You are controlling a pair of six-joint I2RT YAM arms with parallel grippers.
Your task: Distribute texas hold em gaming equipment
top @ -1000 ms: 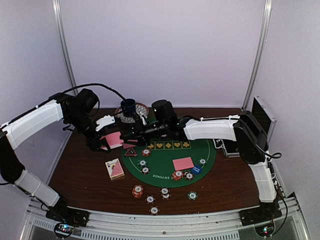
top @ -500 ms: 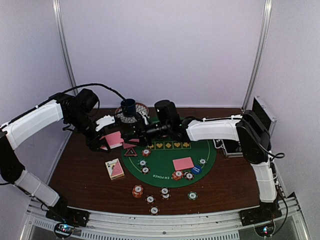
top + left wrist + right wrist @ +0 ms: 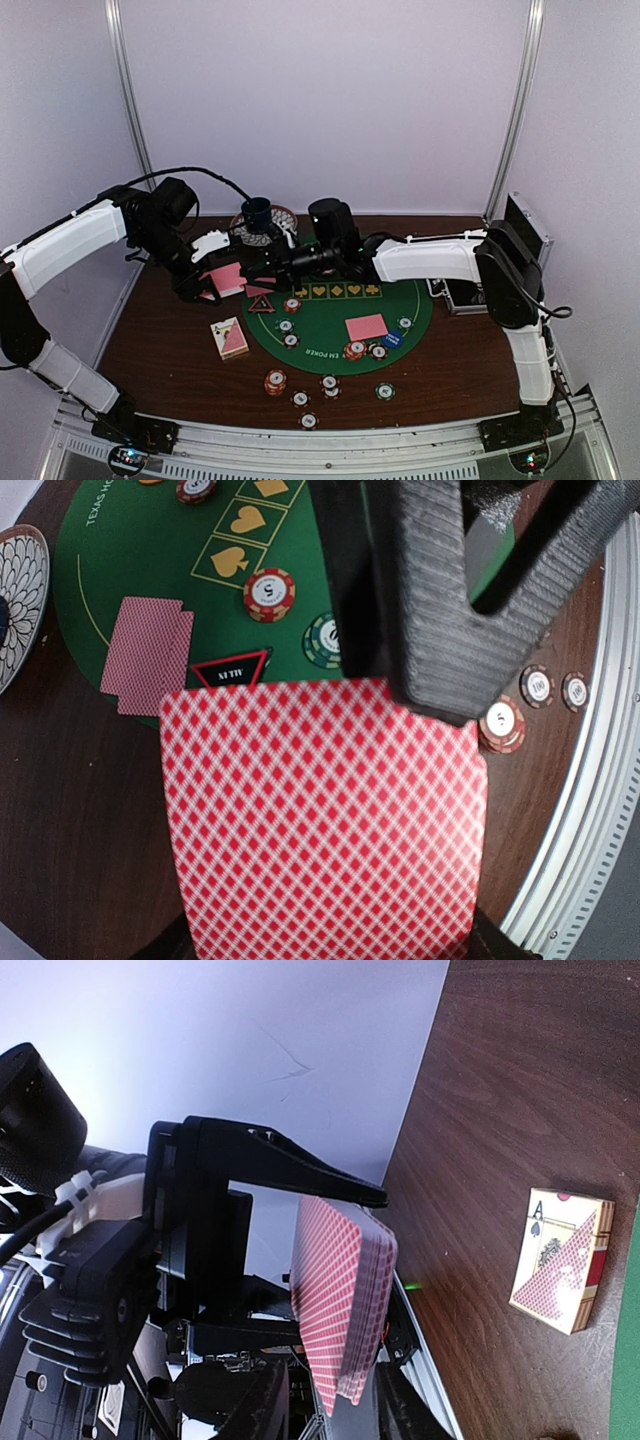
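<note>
Pale lilac walls on three sides, dark brown wooden desk [image 3: 160, 350] with a round green poker mat [image 3: 330, 318] in the middle. Left hand [image 3: 210, 285] is over the far-left part of the desk, closed on a deck of pink-backed cards [image 3: 320, 820], gripped by its side edges and lifted off the desk. Right hand [image 3: 262, 266] reaches across from the right and is up against the deck's free end. The wrist view puts that end between its dark fingers, narrow gap, but I can't tell if they pinch a card. Two face-down cards [image 3: 366, 327] lie on the right half of the mat, blue button [image 3: 391, 340] just near-right of them. Another face-down pair [image 3: 148, 655] lies at the mat's far-left edge, next to the red-rimmed black triangle [image 3: 262, 304]. Red chip [image 3: 292, 304] is just right of the triangle. More chips on the mat's near side; loose chips [image 3: 300, 398] are on the bare wood nearer the arms, including an orange stack [image 3: 275, 382]. Card box [image 3: 230, 338] is left of the mat. Dark blue mug [image 3: 258, 212] sits on a patterned plate [image 3: 281, 217] at the far edge.
</note>
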